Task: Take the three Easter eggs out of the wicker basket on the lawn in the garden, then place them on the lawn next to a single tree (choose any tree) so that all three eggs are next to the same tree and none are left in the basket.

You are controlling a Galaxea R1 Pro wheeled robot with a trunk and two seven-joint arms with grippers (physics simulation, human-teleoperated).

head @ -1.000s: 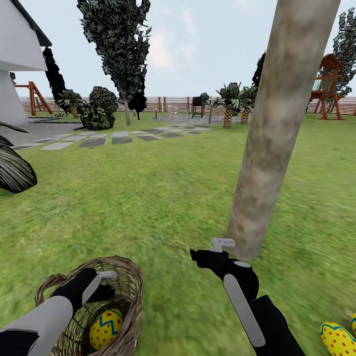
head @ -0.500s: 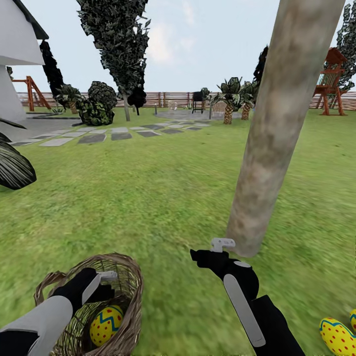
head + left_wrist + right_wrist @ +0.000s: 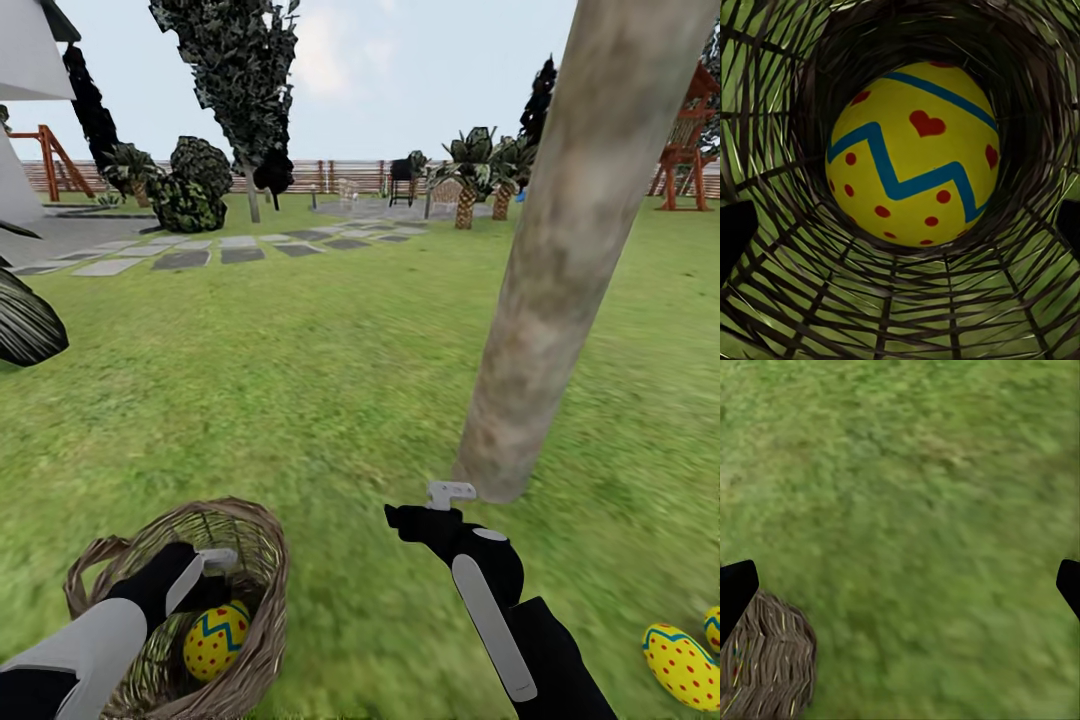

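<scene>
Our left hand (image 3: 205,575) hangs spread-open inside the wicker basket (image 3: 255,540), directly above the last egg (image 3: 911,154). Closing off-centre, we judge, could squirt it aside. Our right hand (image 3: 420,515) is empty, apparently open.

Wicker basket (image 3: 255,570) on lawn (image 3: 300,380), left of tree (image 3: 560,260); one egg (image 3: 215,640) inside. Two eggs (image 3: 680,665) on grass, right of trunk.
</scene>
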